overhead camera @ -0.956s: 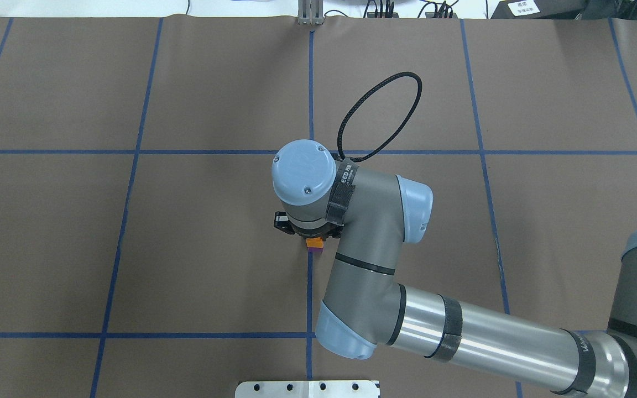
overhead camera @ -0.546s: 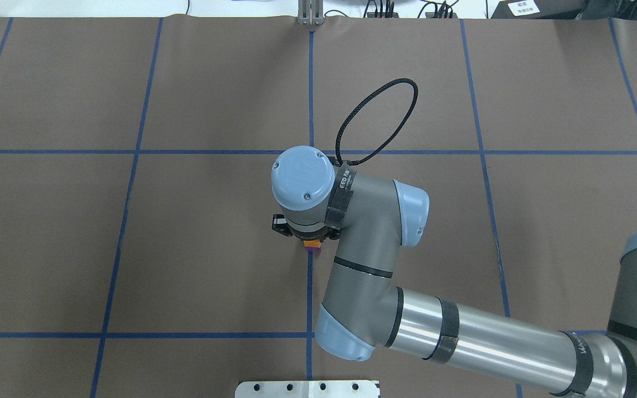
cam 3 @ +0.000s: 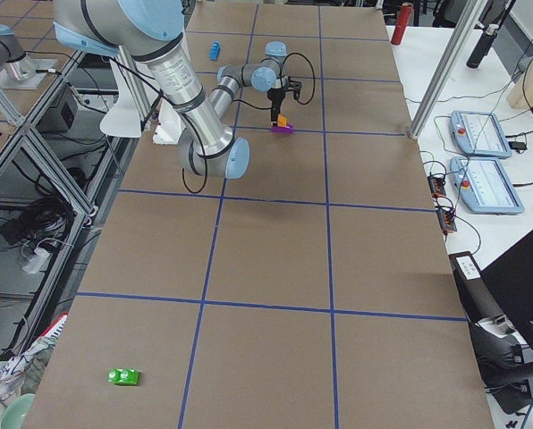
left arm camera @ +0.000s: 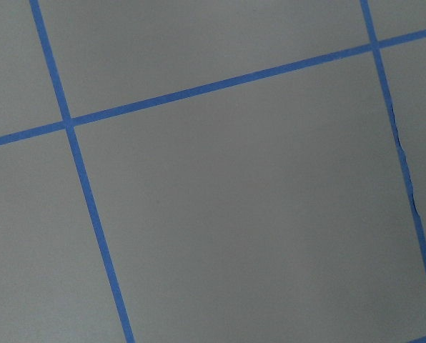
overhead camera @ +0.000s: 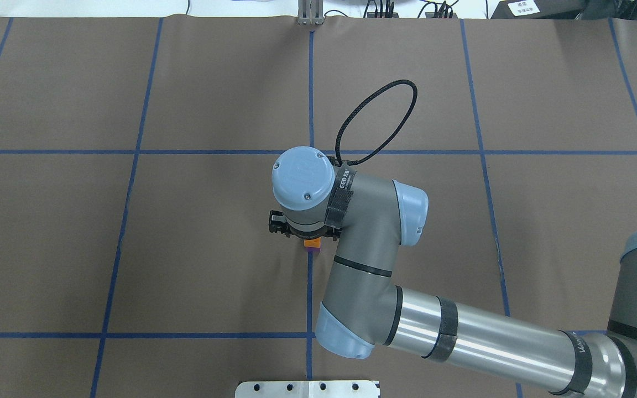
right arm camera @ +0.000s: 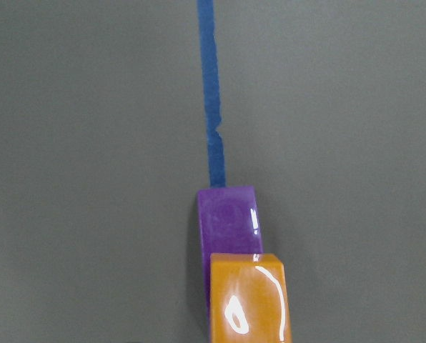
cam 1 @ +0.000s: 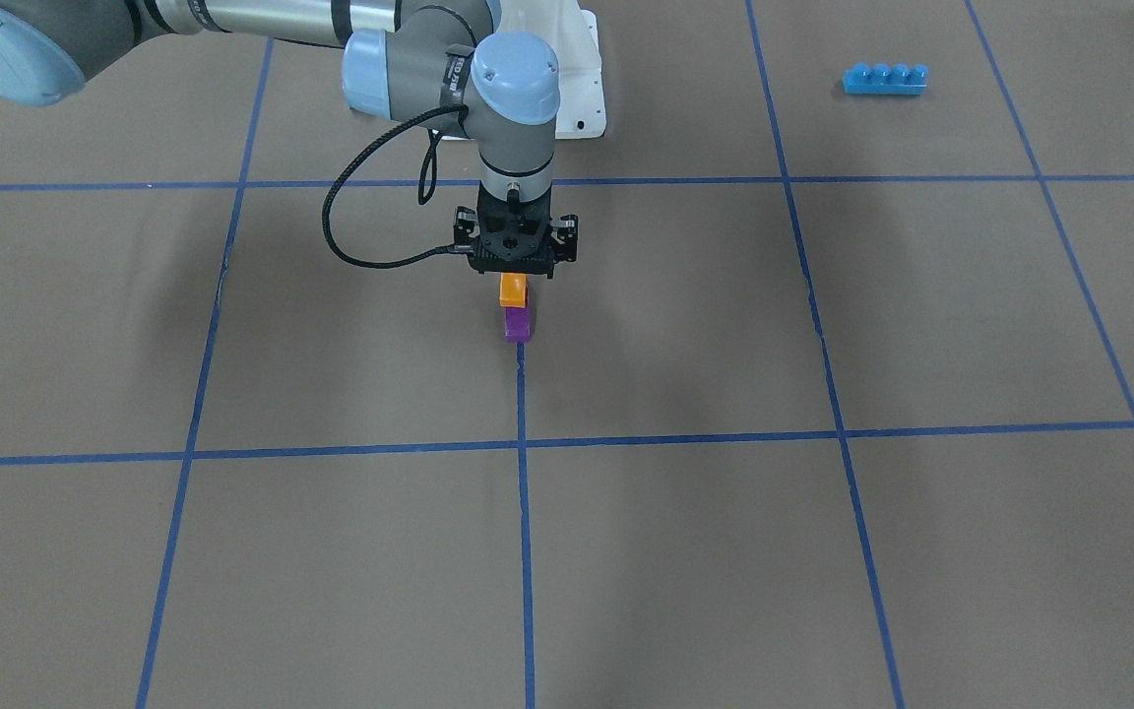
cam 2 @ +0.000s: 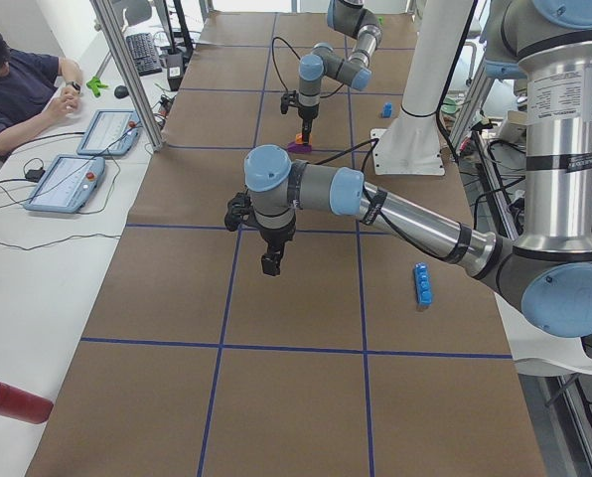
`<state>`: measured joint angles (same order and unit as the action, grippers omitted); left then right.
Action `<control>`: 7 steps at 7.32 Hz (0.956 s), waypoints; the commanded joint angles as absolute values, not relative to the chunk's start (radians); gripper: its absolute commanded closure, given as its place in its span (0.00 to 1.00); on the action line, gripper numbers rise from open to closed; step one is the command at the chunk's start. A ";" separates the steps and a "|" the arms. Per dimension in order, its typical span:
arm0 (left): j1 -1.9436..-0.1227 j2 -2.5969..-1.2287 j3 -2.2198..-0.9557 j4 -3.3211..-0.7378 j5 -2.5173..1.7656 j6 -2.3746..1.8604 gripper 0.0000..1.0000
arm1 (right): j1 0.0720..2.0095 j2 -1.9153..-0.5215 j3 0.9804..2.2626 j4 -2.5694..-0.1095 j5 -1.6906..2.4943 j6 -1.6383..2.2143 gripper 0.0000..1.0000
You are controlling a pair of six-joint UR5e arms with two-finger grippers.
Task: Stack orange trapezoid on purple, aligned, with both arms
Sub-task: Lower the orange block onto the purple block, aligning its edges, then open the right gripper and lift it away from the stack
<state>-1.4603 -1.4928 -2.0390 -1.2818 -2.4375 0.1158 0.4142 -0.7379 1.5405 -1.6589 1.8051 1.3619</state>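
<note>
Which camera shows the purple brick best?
Right wrist-mounted: the purple brick is close and large, partly hidden by the orange trapezoid. Front-facing shows it small, overhead a sliver, side views a speck, left wrist nothing.

Brown table cover, blue tape grid; white bench alongside holding teach pendants, aluminium posts.

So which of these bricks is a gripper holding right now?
None: the orange brick is on the purple one, below the open right gripper; the long blue brick lies apart, untouched.

Grey-and-silver right arm with light-blue screwed joint caps, black straps and a looped black cable.
</note>
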 commanded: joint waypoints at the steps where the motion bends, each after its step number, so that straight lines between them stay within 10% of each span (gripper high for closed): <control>1: -1.460 -1.493 -2.022 -1.282 -2.437 0.120 0.00 | 0.451 -0.735 1.554 -1.667 1.818 1.356 0.00; 7: -1.529 -1.401 -1.786 -1.575 -2.373 0.170 0.00 | 0.719 -0.800 1.727 -1.895 2.055 1.043 0.00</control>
<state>-1.5119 -1.4099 -1.8552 -1.4722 -2.3765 0.1568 0.6617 -0.7673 1.6541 -1.7977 2.0277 1.1685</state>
